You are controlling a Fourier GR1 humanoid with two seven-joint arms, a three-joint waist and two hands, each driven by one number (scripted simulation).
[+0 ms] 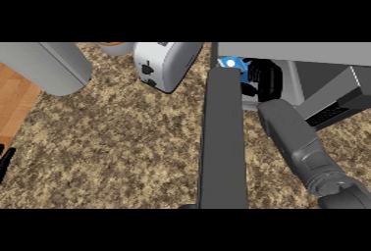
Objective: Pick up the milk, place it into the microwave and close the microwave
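Speckled counter (123, 147): right hand (264, 78), fingers curled round milk (232, 63), is placing it inside microwave (304, 54). Next: release, withdraw, swing door (221, 142) shut. Left hand (6, 162): fingers unreadable.

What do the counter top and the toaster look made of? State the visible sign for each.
Counter top: apparently granite or similar stone, judging by its speckled brown-and-tan grain; the finish looks matte, with no glare showing.
Toaster: probably brushed or painted metal, given its smooth pale grey-white shell with soft shading; plastic cannot be ruled out. Its dark side lever looks like plastic.
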